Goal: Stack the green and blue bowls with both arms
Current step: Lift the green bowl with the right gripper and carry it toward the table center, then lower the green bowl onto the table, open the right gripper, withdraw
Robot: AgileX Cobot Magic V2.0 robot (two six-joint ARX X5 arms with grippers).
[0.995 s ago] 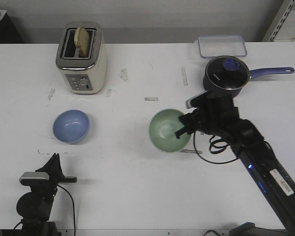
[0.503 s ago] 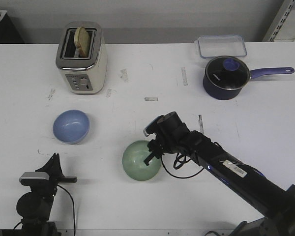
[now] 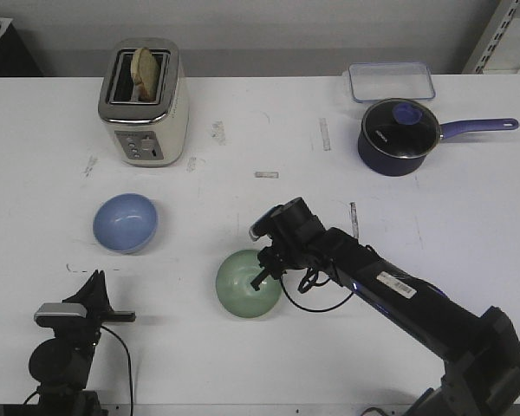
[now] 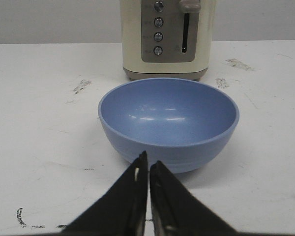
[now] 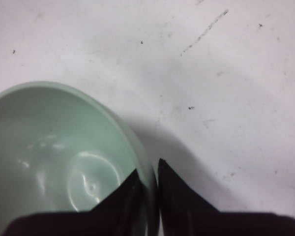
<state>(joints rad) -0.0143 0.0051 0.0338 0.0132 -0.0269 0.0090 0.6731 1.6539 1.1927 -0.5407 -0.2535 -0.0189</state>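
The mint green bowl [image 3: 248,283] is near the table's front middle, tilted, with my right gripper [image 3: 263,270] shut on its right rim. In the right wrist view the two fingers pinch the green bowl's [image 5: 54,162] wall, one inside and one outside, at my right gripper [image 5: 148,174]. The blue bowl [image 3: 125,222] sits upright on the table at the left, in front of the toaster. My left gripper [image 3: 94,290] rests low at the front left, shut and empty; in its wrist view the left gripper [image 4: 148,163] points at the blue bowl [image 4: 168,121] just short of it.
A cream toaster [image 3: 144,101] with toast stands at the back left. A dark navy saucepan [image 3: 400,135] with a glass lid and a clear lidded container [image 3: 391,81] sit at the back right. The white table [image 3: 243,364] carries scuff marks.
My right arm carried the green bowl from the table's middle toward the front left, then held nearly still over the last half second. The left arm and blue bowl have not moved.
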